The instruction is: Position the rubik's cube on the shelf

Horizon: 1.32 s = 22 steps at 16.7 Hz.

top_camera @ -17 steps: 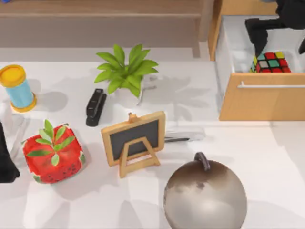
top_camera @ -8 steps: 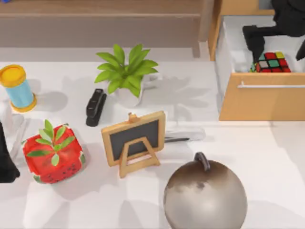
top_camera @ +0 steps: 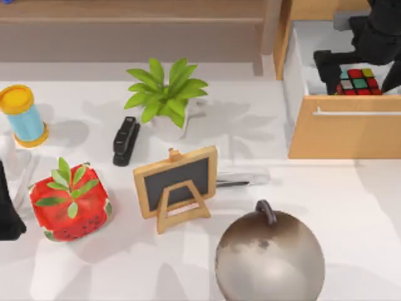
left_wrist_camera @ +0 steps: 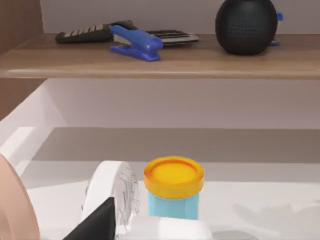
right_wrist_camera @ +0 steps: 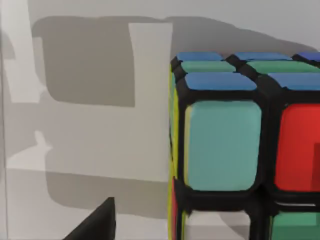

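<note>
The rubik's cube point(top_camera: 358, 82) lies inside the open drawer point(top_camera: 343, 128) at the back right. My right gripper point(top_camera: 358, 71) hangs over it, open, with one black finger on each side of the cube and not touching it. Seen close in the right wrist view, the rubik's cube point(right_wrist_camera: 235, 145) has one dark fingertip point(right_wrist_camera: 95, 224) beside it. The shelf point(top_camera: 125, 14) runs along the back, its upright post point(top_camera: 270, 31) next to the drawer cabinet. My left gripper point(top_camera: 6, 213) is parked at the table's left edge.
On the table are a potted plant point(top_camera: 164, 94), a black stapler point(top_camera: 125, 139), a small chalkboard easel point(top_camera: 177, 185), a grey sphere point(top_camera: 269, 256), a strawberry box point(top_camera: 70, 204) and a yellow-lidded blue jar point(top_camera: 21, 115). A blue stapler point(left_wrist_camera: 136, 42) and a black speaker point(left_wrist_camera: 246, 25) rest on the shelf.
My right gripper has shifted over the drawer, and its fingers now stand on either side of the cube. The cube and the left arm have not moved.
</note>
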Motion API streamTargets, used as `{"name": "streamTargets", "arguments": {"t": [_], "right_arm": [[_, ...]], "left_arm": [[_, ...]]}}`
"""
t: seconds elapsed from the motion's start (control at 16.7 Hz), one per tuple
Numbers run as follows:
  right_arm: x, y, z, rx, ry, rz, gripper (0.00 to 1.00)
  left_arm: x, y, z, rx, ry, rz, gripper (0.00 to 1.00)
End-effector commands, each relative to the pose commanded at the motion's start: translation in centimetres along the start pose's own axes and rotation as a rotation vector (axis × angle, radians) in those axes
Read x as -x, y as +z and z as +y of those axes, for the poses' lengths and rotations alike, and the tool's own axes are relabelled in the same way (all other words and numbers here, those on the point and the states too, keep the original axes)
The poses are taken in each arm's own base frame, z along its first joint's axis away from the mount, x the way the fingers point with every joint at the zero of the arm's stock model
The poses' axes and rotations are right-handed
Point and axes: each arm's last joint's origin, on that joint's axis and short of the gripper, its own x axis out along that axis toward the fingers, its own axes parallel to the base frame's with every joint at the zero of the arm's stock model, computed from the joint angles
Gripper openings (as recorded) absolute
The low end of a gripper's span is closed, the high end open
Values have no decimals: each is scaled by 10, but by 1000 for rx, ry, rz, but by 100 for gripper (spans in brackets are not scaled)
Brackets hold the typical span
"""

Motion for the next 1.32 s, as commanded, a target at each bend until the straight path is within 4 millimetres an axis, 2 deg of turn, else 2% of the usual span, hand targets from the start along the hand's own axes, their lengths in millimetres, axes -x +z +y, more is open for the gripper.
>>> {"name": "streamTargets", "arguments": {"t": [0.36, 1.14, 1.32], "right_arm": [[-7, 4, -1, 1, 1, -7, 100], [-7, 4, -1, 1, 1, -7, 2], [-7, 4, -1, 1, 1, -7, 0]], "left_arm": [[0, 0, 0, 0, 0, 0, 100], [0, 0, 0, 0, 0, 0, 100], [0, 0, 0, 0, 0, 0, 100]]}}
